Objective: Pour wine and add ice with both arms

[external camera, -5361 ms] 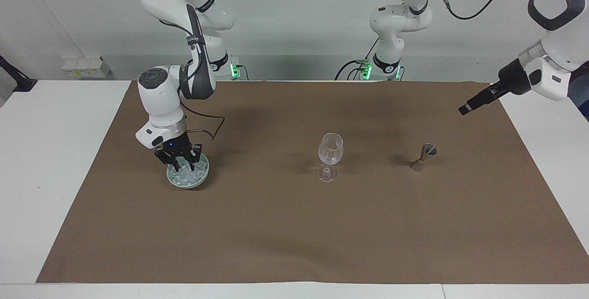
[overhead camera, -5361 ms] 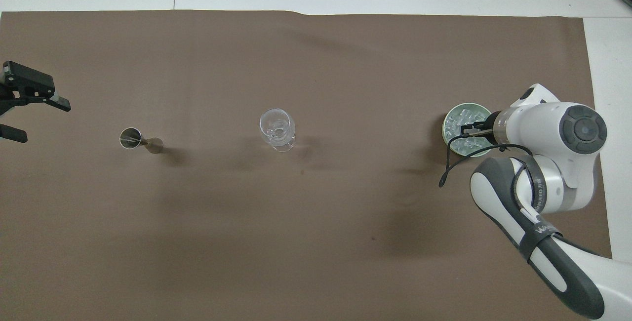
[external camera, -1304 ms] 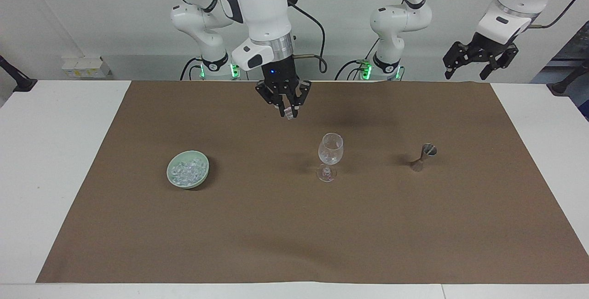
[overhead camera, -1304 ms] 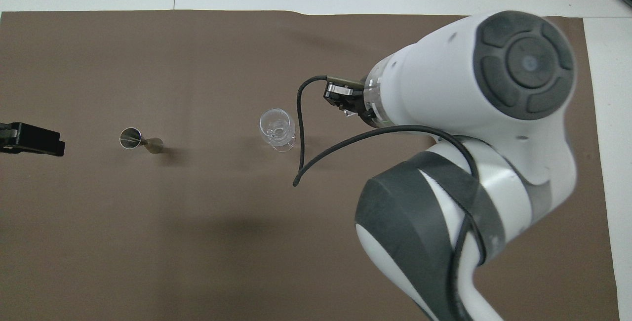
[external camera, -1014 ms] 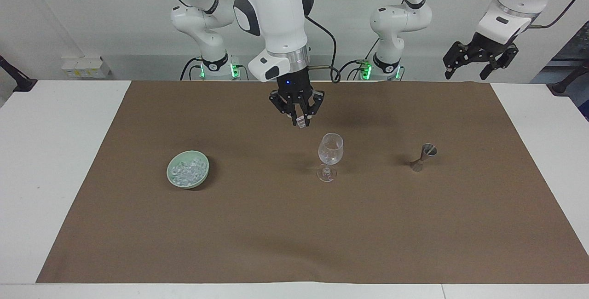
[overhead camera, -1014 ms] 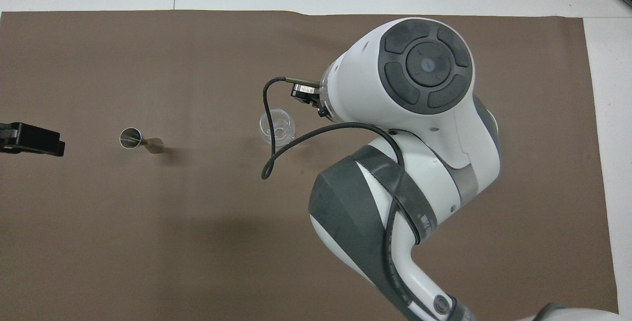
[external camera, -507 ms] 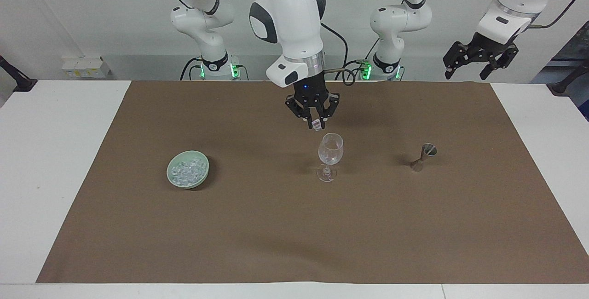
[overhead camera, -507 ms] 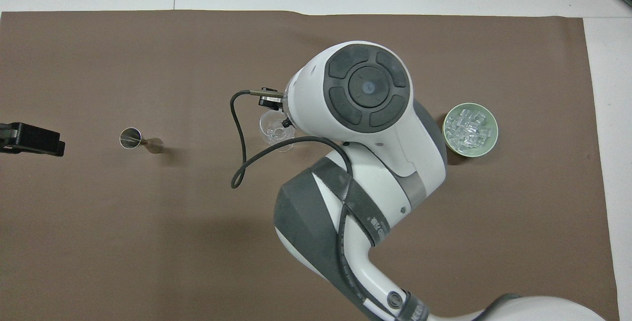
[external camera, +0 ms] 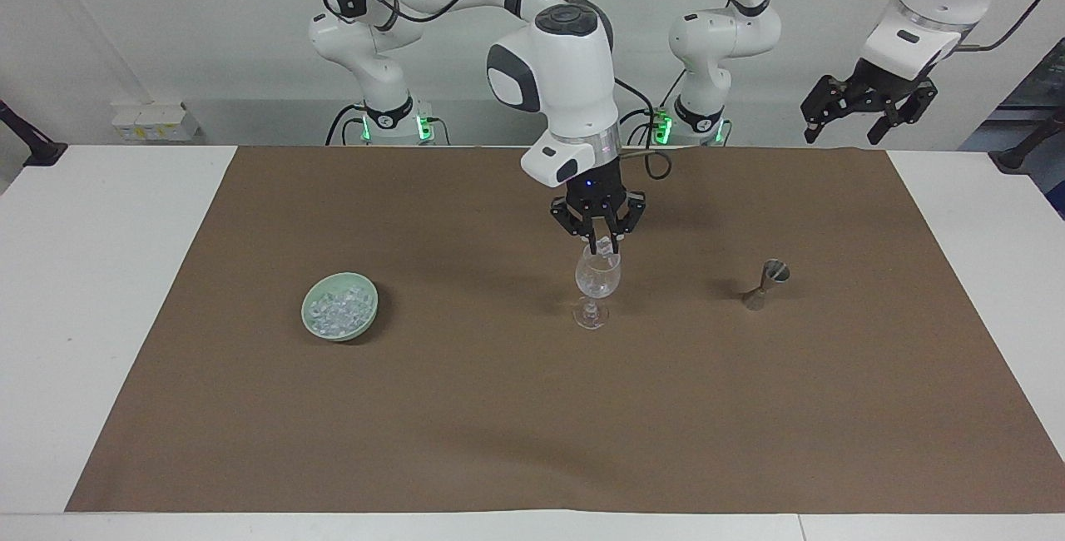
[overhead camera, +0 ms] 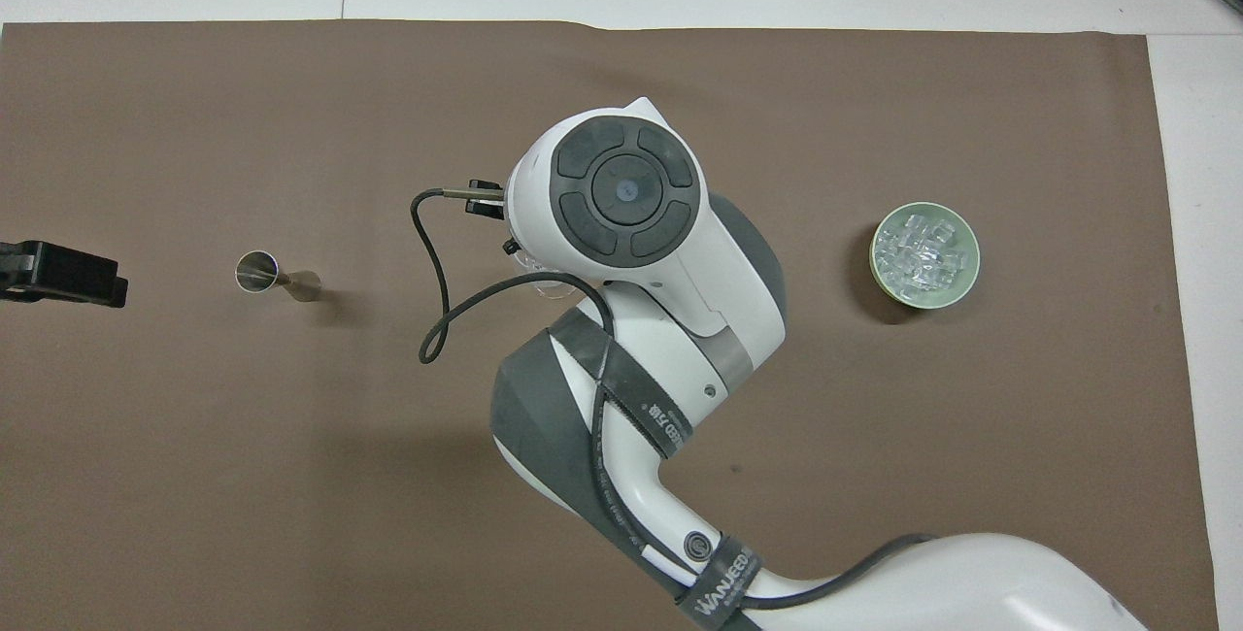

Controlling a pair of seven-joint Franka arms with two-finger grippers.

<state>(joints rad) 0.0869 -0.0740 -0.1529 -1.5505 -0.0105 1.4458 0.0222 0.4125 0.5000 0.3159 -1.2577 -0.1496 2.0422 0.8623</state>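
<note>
- While my right gripper (external camera: pixel 605 251) hangs just over the glass (external camera: pixel 596 283), its fingers are clamped on one ice cube.
- The rest of the ice (external camera: pixel 339 310) sits in the green bowl (overhead camera: pixel 967 283), toward my right arm's end of the tabletop.
- My left gripper (external camera: pixel 867 106) waits raised, fingers apart, near the jigger (external camera: pixel 766 284).
- I judge this the ice-adding step; next I must release squarely over the rim.

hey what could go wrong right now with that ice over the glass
The right gripper, shut on an ice cube, hangs just over the wine glass rim: dropping lower could knock the tall, narrow-footed glass over. If it is off-centre, the released cube could bounce onto the brown mat. The left gripper waits raised.
</note>
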